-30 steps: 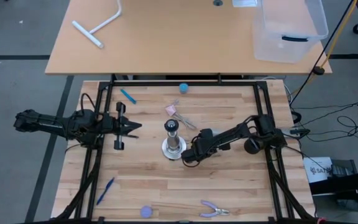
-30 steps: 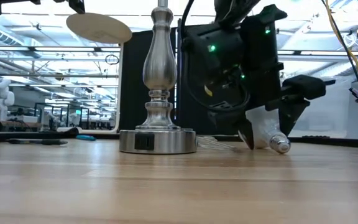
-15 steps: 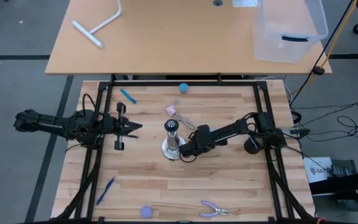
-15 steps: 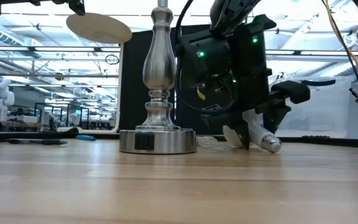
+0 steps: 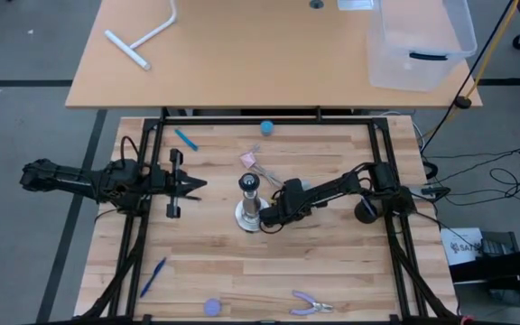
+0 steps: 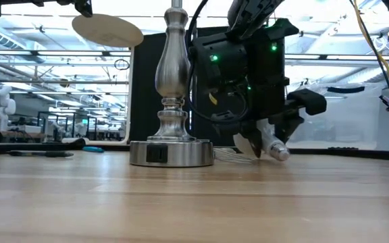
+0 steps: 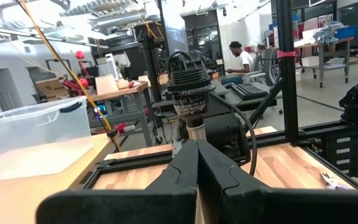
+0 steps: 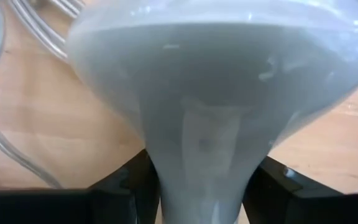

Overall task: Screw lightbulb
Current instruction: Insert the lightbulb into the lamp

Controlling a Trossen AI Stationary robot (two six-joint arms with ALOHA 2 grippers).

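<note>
The lightbulb (image 8: 216,81), white and frosted, fills the right wrist view, its globe away from the camera and its narrow neck toward it. In the low view it lies tilted just right of the silver lamp stand (image 6: 171,101), with its silvery screw end (image 6: 280,154) low by the table. My right gripper (image 5: 269,217) slants down over it, next to the stand's round base (image 5: 252,215), shut on it. My left gripper (image 5: 199,185) hovers shut over the table's left part, pointing at the stand's black top (image 7: 188,93). My right gripper has the lightbulb's narrow neck (image 8: 197,180) between its two fingers (image 8: 129,183), one on each side. It comes slanting down from the table's right side. The bulb lies tilted, screw end low; whether it rests on the table, I cannot tell.
A clear cord (image 8: 17,93) runs over the wood beside the bulb. A small blue ball (image 5: 266,127), a pink piece (image 5: 249,160), blue pens (image 5: 186,140), a blue disc (image 5: 211,307) and pliers (image 5: 311,304) lie about. A clear bin (image 5: 420,41) stands on the far table.
My right gripper has moved toward the table's left, closer to the lamp stand, and its fingers have closed in on the lightbulb. The bulb has slid along with it toward the stand's base, its screw end staying low.
</note>
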